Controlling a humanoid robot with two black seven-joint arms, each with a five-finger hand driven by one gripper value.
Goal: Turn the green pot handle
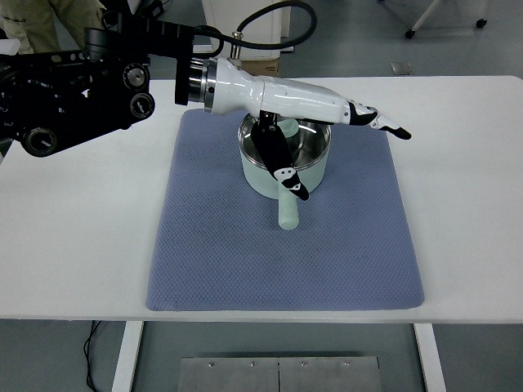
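Green pot sits on your blue mat, handle pointing toward the near table edge, while your left hand hovers above it, fingers outstretched, thumb hanging down.

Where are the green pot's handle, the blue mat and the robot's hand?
pot handle (pixel 288 214), head view, lower end.
blue mat (pixel 221 253), head view, bare left part.
left hand (pixel 327 106), head view, white back.

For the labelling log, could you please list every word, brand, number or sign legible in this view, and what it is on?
None can be read. The green pot, blue mat, white table and left hand carry no visible print. The cardboard box behind the table is too small and hidden to read.
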